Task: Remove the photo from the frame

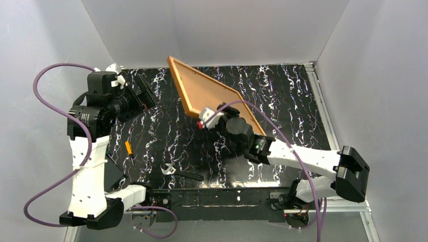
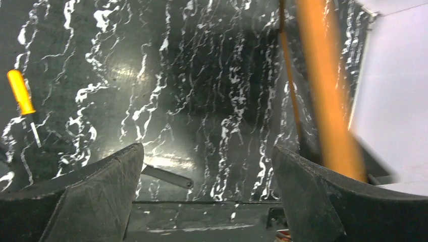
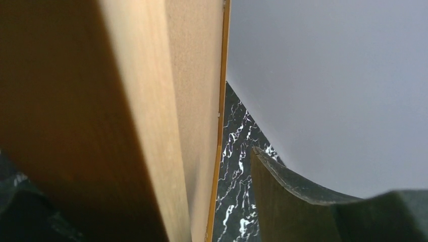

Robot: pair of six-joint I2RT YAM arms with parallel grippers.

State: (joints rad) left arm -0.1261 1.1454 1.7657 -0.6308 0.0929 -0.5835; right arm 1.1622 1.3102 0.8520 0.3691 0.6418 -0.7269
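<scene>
A thin orange-brown wooden picture frame [image 1: 177, 84] stands tilted at upper centre over the black marbled counter [image 1: 166, 133], the photo [image 1: 207, 91] inside it, tan back showing. The right end effector [image 1: 208, 117] straddles its lower corner, grip unclear. The left end effector [image 2: 207, 164], upper left, is spread wide.

Blurry, edge-cropped frame [image 2: 325, 91]

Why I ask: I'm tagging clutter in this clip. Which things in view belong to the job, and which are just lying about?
Job in hand:
frame
photo, only its tan board back showing

Lying about:
screwdriver
wrench
</scene>
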